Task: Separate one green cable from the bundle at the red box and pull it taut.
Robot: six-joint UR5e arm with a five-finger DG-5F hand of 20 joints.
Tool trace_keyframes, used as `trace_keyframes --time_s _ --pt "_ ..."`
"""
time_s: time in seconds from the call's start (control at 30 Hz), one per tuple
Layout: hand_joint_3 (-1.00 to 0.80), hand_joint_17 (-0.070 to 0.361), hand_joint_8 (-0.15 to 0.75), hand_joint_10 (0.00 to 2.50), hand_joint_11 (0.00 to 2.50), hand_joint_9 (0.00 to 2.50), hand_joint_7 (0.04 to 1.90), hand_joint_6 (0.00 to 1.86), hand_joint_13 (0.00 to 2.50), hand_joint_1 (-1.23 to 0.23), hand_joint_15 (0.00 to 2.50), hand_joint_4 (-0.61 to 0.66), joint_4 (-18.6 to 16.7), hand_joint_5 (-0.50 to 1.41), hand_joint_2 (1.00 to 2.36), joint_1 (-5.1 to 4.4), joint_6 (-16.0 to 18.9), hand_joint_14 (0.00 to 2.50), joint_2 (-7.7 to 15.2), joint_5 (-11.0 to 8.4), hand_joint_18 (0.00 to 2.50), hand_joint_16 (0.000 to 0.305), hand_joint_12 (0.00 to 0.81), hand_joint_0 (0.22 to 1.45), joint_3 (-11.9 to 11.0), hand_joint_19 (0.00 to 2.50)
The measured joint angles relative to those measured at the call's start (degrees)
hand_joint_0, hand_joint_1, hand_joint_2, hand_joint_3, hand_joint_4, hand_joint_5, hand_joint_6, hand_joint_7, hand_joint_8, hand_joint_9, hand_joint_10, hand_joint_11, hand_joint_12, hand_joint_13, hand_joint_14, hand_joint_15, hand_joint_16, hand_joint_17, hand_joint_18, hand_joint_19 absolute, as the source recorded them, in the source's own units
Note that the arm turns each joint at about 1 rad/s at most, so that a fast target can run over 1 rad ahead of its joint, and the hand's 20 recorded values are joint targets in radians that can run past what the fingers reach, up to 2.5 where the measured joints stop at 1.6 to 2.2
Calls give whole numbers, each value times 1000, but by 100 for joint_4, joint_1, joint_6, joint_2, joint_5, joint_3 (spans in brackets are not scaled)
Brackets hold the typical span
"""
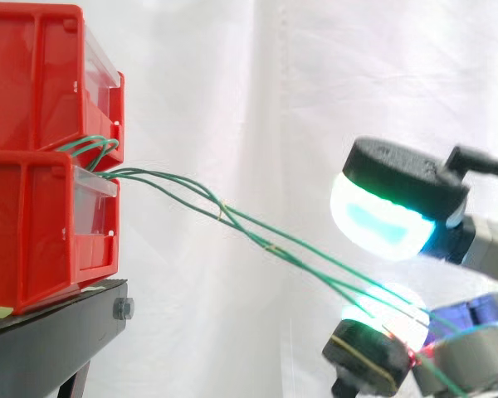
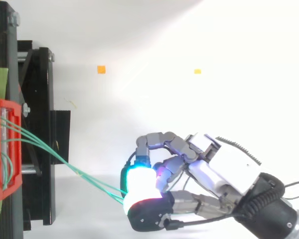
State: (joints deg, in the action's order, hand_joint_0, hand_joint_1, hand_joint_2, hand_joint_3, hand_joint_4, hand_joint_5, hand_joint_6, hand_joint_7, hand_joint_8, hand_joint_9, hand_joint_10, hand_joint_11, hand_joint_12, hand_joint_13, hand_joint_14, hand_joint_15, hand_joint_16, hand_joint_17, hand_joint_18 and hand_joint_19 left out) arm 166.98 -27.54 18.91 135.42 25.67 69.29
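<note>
The hand [image 2: 229, 167] has a white cover on its back with a saw-like edge. Its fingers [image 2: 162, 139] are made of shiny grey blocks. The fingertips [image 1: 382, 217] are thick pads with black caps. They glow white and blue-green, and one shines pink. One black cap has a thin yellow line. The wrist [image 2: 271, 211] is black and round.

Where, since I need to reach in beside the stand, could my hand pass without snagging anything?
Free: the white floor between the black stand, the orange marker and the hand, on the marker's side of the green cables. Crowded: the line from the red bins to the hand, where those cables run.
</note>
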Motion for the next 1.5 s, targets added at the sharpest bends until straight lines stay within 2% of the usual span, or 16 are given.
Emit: trace_keyframes --time_s 0.13,0.3,0.5,0.6,0.8,0.97,1.03,1.2,1.37,1.5 --pt "-500 169 363 22 1253 1505 1432 904 1129 -782 815 174 396 -52 1000 21 89 21 -73 49 949 75 442 421 11 709" --pt "-500 169 357 22 1228 1479 1422 905 1106 -781 812 177 609 -54 1000 41 -65 21 -88 69 924 75 433 423 13 706" --pt "-500 168 357 22 1214 1453 1413 906 1082 -783 801 184 700 -58 1000 56 -331 21 -93 149 889 75 428 429 15 709" --pt "-500 163 341 22 1217 1441 1414 907 1068 -807 811 188 721 -60 1000 82 -485 21 -94 248 865 73 420 446 14 719" --pt "-500 145 314 24 1250 1403 1396 916 1031 -933 818 207 747 -68 1000 158 -724 24 -105 460 800 64 381 548 15 744" --pt "-500 136 301 24 1272 1444 1398 917 1037 -896 829 195 753 -63 1000 191 -952 25 -178 540 804 60 369 600 15 761" --pt "-500 135 293 25 1263 1439 1380 919 1043 -919 828 172 748 -63 1000 202 -1091 24 -221 549 807 60 369 673 14 754" --pt "-450 139 322 20 1282 1138 1316 936 880 -1103 804 269 741 -123 1003 230 -1259 25 -276 583 714 62 372 745 15 734" --pt "-500 141 340 18 1253 1015 1245 944 794 -1152 786 290 740 -157 1000 247 -1291 24 -286 623 650 63 371 701 15 721" --pt "-500 152 360 17 1256 1036 1245 943 807 -1089 790 291 740 -150 1000 253 -1293 21 -287 631 675 68 390 497 15 713"
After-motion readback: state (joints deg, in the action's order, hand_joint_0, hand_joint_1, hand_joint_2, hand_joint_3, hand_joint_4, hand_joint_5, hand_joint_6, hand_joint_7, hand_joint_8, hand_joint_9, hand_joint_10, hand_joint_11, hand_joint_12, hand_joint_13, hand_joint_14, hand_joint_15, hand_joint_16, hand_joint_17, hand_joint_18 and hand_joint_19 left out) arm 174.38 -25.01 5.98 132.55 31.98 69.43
